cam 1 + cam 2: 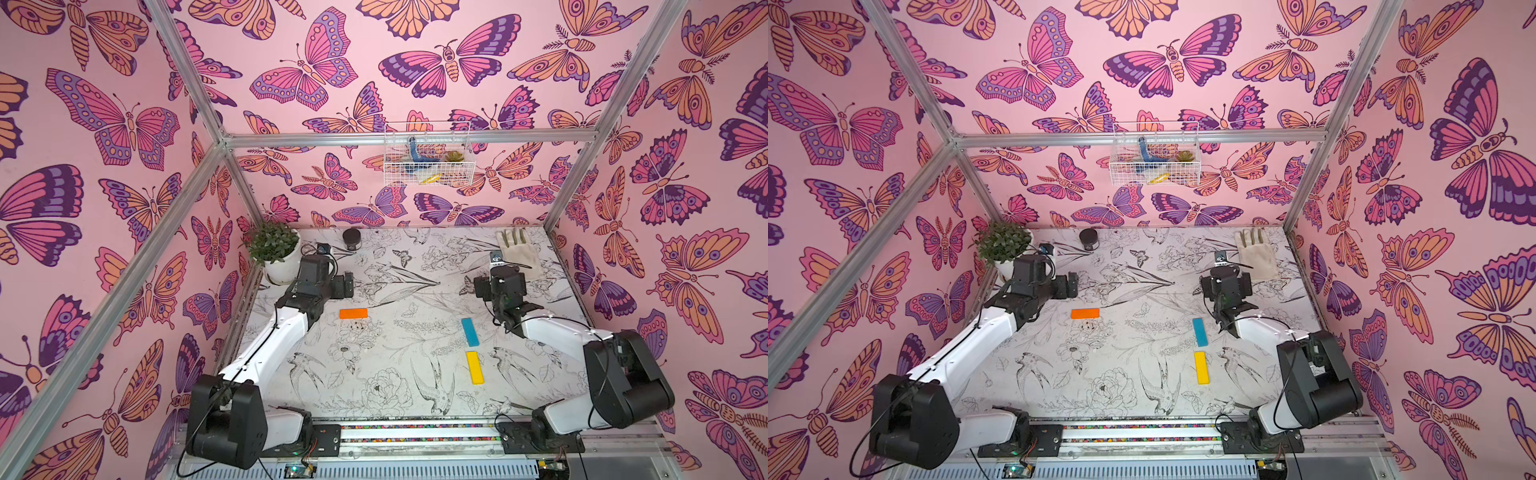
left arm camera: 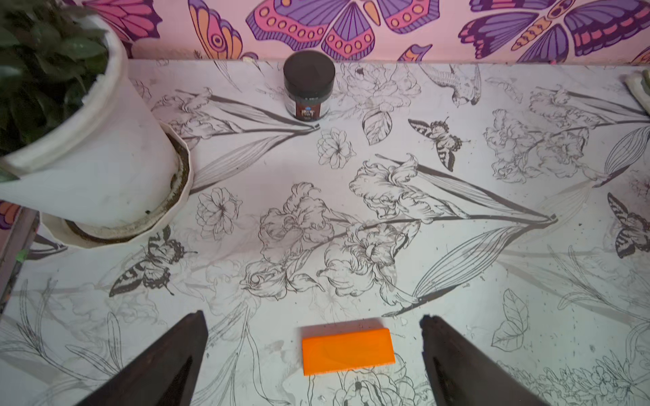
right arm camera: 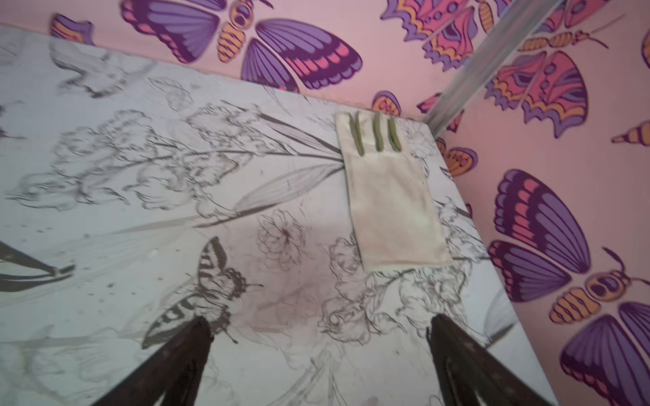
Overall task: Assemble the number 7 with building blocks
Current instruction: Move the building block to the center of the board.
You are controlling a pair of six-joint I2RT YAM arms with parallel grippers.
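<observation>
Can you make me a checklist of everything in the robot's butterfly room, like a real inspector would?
Surface: table printed with flowers and birds, some dark smudges.
Job's things: orange bar, blue bar and yellow bar lie flat and apart; no 7 made yet.
Clutter: potted plant, dark jar and glove near the far edge.
Grippers: left gripper open, near the orange bar; right gripper open; both hold nothing.
Cables: black cable along the left arm, another cable looping by the right arm; neither touches the bars.
Surroundings: butterfly walls, metal frame, wire basket on the back wall.
</observation>
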